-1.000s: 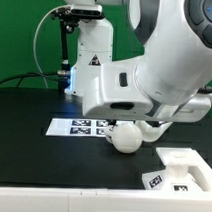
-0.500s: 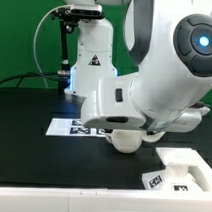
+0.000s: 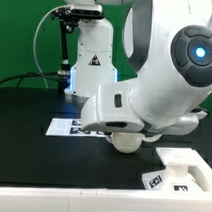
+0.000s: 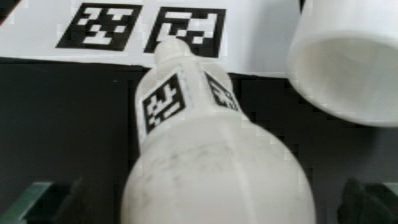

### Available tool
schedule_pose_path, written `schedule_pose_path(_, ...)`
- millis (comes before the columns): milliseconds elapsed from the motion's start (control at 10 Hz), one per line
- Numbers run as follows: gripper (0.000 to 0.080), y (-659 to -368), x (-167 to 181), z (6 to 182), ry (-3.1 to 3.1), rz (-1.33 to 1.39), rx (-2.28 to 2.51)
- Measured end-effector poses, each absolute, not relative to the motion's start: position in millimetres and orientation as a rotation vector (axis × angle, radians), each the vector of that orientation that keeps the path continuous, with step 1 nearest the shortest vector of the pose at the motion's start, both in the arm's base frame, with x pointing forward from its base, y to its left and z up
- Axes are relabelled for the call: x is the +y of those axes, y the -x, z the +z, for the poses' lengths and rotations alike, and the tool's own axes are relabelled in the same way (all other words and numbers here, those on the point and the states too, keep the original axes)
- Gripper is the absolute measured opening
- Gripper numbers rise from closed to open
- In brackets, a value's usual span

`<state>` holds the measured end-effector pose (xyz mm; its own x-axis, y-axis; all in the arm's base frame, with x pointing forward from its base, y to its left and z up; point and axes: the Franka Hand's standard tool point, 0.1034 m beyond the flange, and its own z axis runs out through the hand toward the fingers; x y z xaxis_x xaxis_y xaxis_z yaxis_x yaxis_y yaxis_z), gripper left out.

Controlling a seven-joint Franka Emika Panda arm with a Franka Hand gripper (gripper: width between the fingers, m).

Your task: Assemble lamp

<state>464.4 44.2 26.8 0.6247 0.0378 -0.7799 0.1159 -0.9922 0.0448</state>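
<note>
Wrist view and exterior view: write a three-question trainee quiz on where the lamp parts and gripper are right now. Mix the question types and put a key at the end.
1. True or false: in the wrist view the gripper is open, with the bulb lying between its jaws and clear of both.
2. In the wrist view, the bulb's narrow neck points toward: A) the marker board; B) a green wall; C) a cable.
3. Fill in: in the exterior view the base block sits near the exterior view's lower ____ corner.

Key: 1 true; 2 A; 3 right.
</note>
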Motion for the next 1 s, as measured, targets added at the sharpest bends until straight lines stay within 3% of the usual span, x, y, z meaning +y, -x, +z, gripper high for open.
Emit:
schedule_pose_path(500,0.0698,-458.0,40.4,19.0,-2.755,-1.316,0.134)
schedule_pose_path(600,0.0573,-458.0,40.4,19.2,-2.755,-1.316,0.134)
schedule_pose_path(1000,0.0573,-460.3,43.8,24.0,-2.766,-1.322,0.122)
